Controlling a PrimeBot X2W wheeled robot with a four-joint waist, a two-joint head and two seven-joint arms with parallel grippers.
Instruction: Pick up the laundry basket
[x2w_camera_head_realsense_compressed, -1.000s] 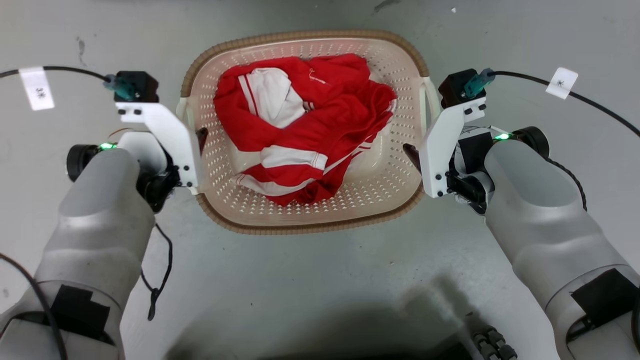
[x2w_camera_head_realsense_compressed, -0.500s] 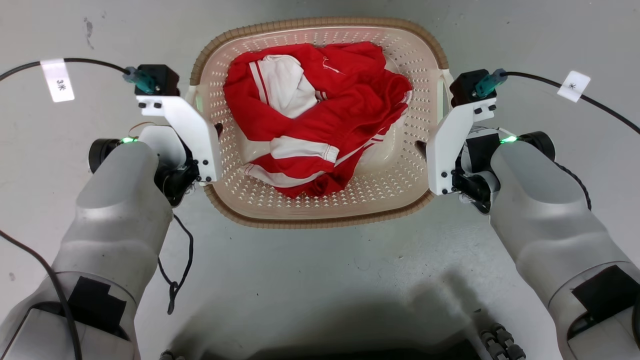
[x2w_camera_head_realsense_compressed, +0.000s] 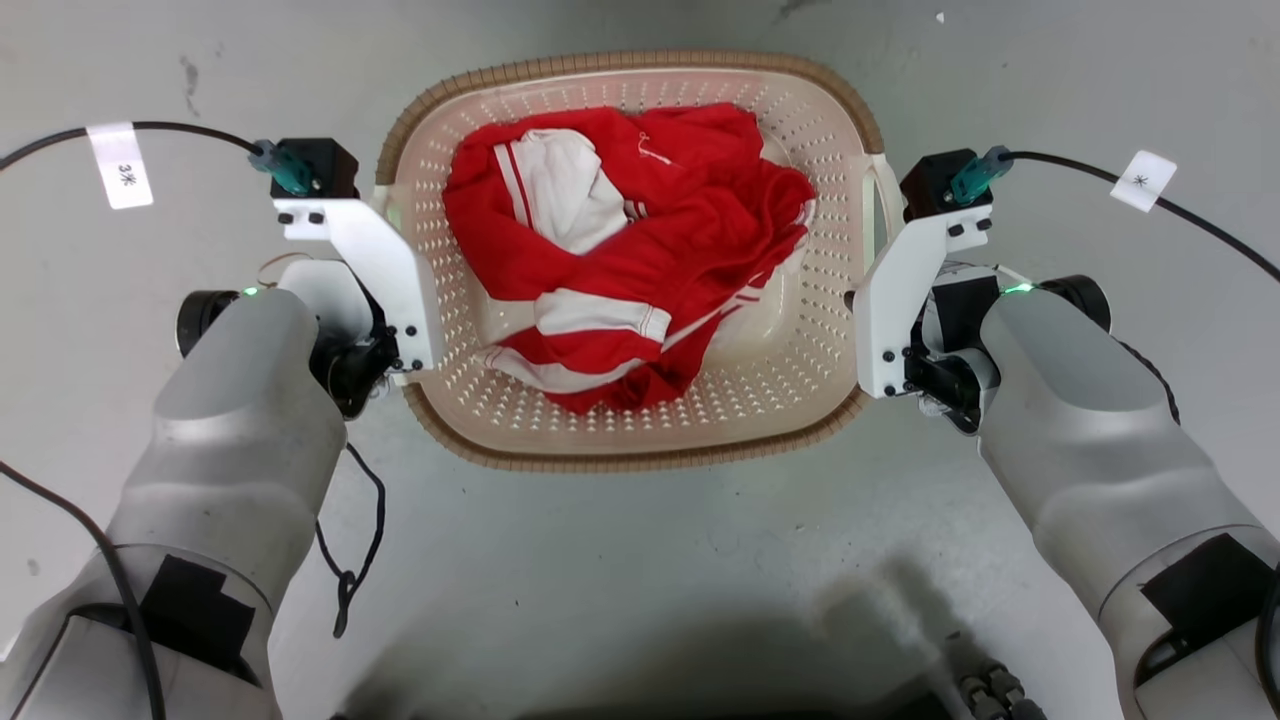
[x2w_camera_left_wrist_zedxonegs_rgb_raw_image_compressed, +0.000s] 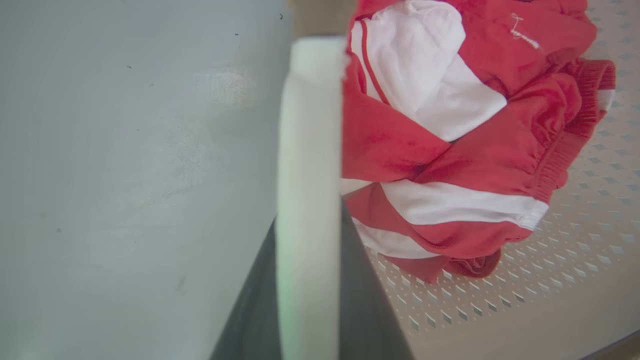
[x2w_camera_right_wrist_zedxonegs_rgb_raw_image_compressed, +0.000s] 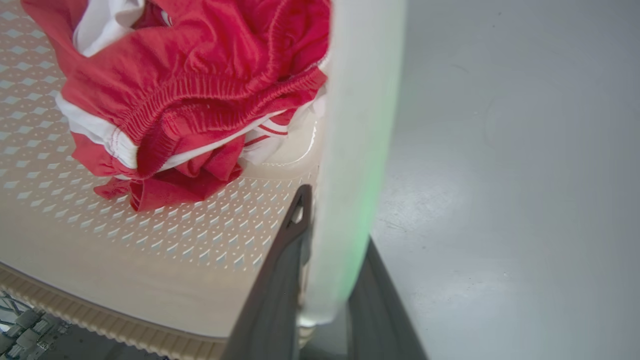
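The laundry basket (x2w_camera_head_realsense_compressed: 630, 458), cream with perforated walls and a brown woven-look rim, sits in the middle of the head view on the grey floor. It holds a red and white garment (x2w_camera_head_realsense_compressed: 620, 255). My left gripper (x2w_camera_head_realsense_compressed: 402, 300) is at its left white handle (x2w_camera_head_realsense_compressed: 384, 205), and my right gripper (x2w_camera_head_realsense_compressed: 860, 305) is at its right handle (x2w_camera_head_realsense_compressed: 886, 195). In the left wrist view the gripper (x2w_camera_left_wrist_zedxonegs_rgb_raw_image_compressed: 307, 305) has a dark finger (x2w_camera_left_wrist_zedxonegs_rgb_raw_image_compressed: 367, 300) on each side of the handle (x2w_camera_left_wrist_zedxonegs_rgb_raw_image_compressed: 307, 165). The right gripper (x2w_camera_right_wrist_zedxonegs_rgb_raw_image_compressed: 325, 300) clasps its handle (x2w_camera_right_wrist_zedxonegs_rgb_raw_image_compressed: 357, 150) the same way. I cannot tell whether the basket is off the floor.
Bare grey concrete floor (x2w_camera_head_realsense_compressed: 640, 580) surrounds the basket. Black cables with white tags (x2w_camera_head_realsense_compressed: 120, 165) run from both wrists, and one cable loop (x2w_camera_head_realsense_compressed: 345, 570) hangs by my left forearm. Part of my base (x2w_camera_head_realsense_compressed: 990, 690) shows at the bottom right.
The dark inner fingers that stood inside the basket walls have drawn in against the handles. The whole picture has shifted a little, with both arms still beside the basket.
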